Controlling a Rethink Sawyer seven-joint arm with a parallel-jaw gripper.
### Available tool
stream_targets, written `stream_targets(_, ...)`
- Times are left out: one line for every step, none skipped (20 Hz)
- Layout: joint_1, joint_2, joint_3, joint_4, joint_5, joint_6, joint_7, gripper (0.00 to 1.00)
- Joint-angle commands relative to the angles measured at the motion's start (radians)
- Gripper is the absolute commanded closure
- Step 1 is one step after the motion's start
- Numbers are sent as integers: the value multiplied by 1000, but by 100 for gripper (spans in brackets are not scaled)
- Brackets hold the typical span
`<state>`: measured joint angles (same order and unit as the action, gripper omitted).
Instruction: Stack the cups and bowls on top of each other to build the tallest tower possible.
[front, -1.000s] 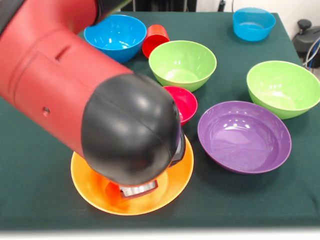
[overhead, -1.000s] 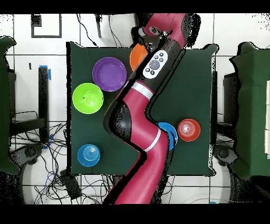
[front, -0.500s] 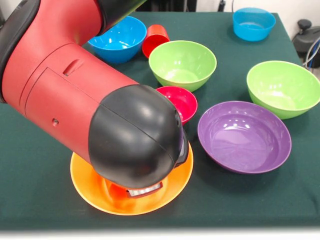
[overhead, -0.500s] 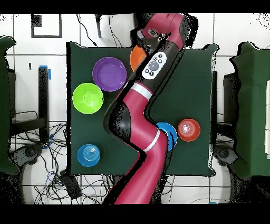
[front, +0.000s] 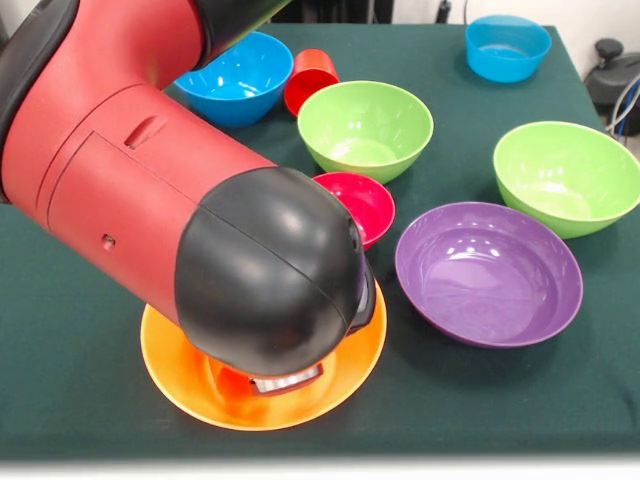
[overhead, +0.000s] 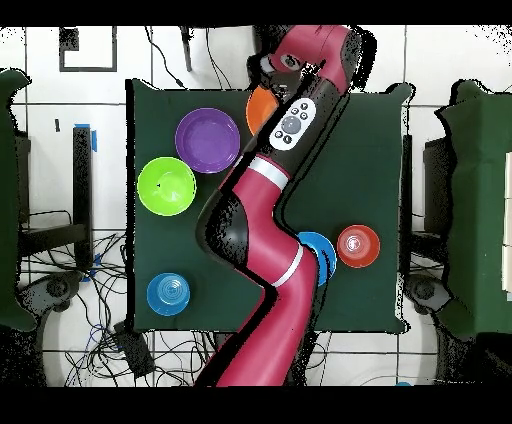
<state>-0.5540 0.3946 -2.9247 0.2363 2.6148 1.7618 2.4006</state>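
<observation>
Arm (front: 180, 190) over big orange bowl (front: 170, 375), hiding gripper; grip state unclear, crimson bowl (front: 365, 205) beside.

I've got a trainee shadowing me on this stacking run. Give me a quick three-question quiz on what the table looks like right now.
1. True or false: the purple bowl has another bowl stacked inside it.
2. Multiple choice: the arm's black end hangs over which bowl in the front view? A) a lime green bowl B) the big orange bowl C) a blue bowl
3. Fill in: the red cup sits between a blue bowl and a ______ bowl.

Key:
1. False. It is empty.
2. B. The arm covers most of it; the claw is hidden, so its state cannot be told.
3. Lime green.
</observation>
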Motion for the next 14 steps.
stream_targets(4, 13, -126, -65, -103, -22, -172, 0)
stream_targets(4, 14, -126, -65, -103, -26, -173, 0)
stream_targets(3, 15, -126, -65, -103, -30, -174, 0)
stream_targets(6, 16, -126, -64, -105, -56, -178, 0)
stream_targets(5, 17, -126, -64, -103, -59, -179, 0)
stream_targets(7, 15, -126, -63, -109, -65, -186, 0)
stream_targets(8, 13, -126, -61, -113, -70, -186, 0)
stream_targets(8, 13, -126, -61, -114, -75, -187, 0)
stream_targets(8, 12, -126, -60, -115, -79, -188, 0)
stream_targets(7, 13, -126, -61, -112, -82, -190, 0)
stream_targets(6, 13, -126, -62, -108, -79, -187, 0)
stream_targets(5, 13, -126, -64, -103, -71, -179, 0)
stream_targets(6, 14, -126, -63, -105, -82, -179, 0)
stream_targets(7, 14, -126, -62, -107, -93, -179, 100)
